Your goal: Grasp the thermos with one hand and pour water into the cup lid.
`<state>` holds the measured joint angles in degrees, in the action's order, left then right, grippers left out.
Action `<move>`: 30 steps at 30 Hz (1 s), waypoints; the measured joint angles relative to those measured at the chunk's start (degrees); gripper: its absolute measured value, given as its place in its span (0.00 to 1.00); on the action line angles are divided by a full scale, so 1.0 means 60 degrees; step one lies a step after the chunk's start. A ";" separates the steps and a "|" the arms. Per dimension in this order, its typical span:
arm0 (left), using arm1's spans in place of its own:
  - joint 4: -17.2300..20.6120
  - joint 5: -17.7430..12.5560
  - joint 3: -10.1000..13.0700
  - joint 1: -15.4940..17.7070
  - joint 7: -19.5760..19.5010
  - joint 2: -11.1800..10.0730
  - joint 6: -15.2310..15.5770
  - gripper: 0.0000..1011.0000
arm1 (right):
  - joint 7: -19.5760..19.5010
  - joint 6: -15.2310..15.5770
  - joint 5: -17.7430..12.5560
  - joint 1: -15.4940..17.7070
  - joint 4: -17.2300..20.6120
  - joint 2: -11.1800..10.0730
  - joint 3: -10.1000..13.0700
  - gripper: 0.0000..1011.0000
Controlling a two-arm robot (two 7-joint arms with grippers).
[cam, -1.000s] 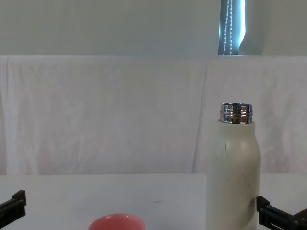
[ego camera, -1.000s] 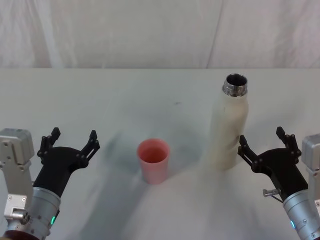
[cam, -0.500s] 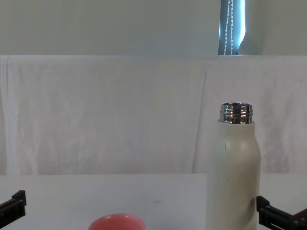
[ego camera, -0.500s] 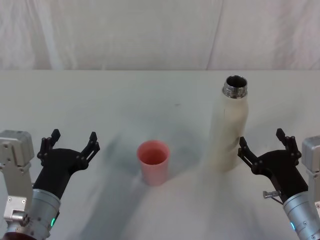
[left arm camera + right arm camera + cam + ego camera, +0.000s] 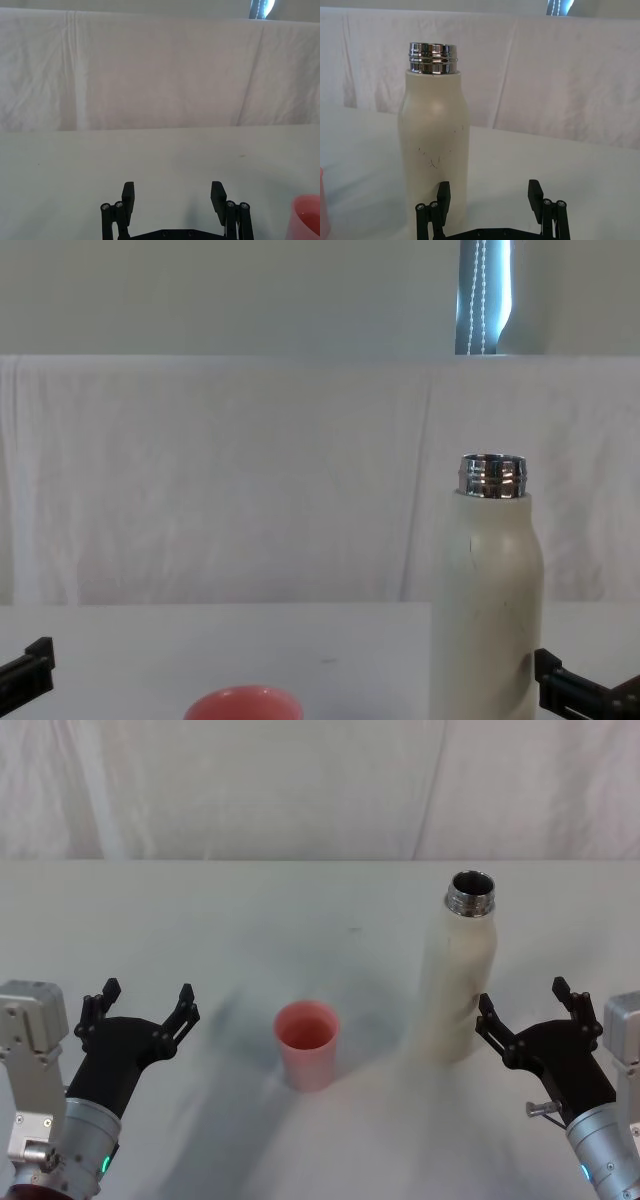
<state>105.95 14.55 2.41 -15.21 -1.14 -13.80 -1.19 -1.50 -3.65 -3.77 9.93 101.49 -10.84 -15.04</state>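
**On the surface, nothing grasped yet: the pour is still all ahead**

On the pale surface the thermos stands upright and uncapped, its silver threaded neck open at the top, on the robot's right side. The cup lid sits upright near the middle, to the left of the thermos and well apart from it, mouth up. I cannot tell whether there is any water in it; its inside looks plain pink from the head view.

The right gripper hovers just beside the base of the thermos, on the robot's side of it, with its jaws spread wide. In the right wrist view the bottle stands ahead of the jaws and off toward one finger rather than centred between them, so no part of the gripper touches it. The left gripper hangs low at the left, well apart from the cup lid, its jaws also spread and holding nothing.

As I judge it, the task is at its very start: the approach has not begun, and the grasp, the lift, the tilt over the cup lid and the pour all remain. The right gripper looks the likelier one to take the thermos, and it will probably need to line up around the body before closing.
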 joint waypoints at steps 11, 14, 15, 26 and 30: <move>0.0000 0.0000 0.0000 0.0000 0.0000 -0.0001 0.0000 0.99 | 0.0000 0.0000 0.0000 0.0000 0.0000 0.0000 0.0000 0.99; 0.0000 0.0000 0.0000 0.0000 0.0000 0.0000 0.0000 0.99 | 0.0000 0.0000 0.0000 0.0000 0.0000 0.0000 0.0000 0.99; 0.0000 0.0000 0.0000 0.0000 0.0000 0.0000 0.0000 0.99 | 0.0000 0.0000 -0.0001 0.0000 0.0000 0.0000 0.0000 0.99; 0.0000 0.0000 0.0001 0.0000 0.0000 0.0000 0.0000 0.99 | 0.0253 -0.0074 -0.0010 0.0146 0.0108 0.0097 0.0128 0.99; 0.0000 0.0000 0.0001 0.0000 0.0000 0.0000 0.0000 0.99 | 0.0556 -0.0144 -0.0069 0.0317 0.0230 0.0113 0.0194 0.99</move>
<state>105.95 14.54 2.42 -15.21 -1.14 -13.81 -1.19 1.84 -4.51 -4.19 11.83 102.87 -10.17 -13.87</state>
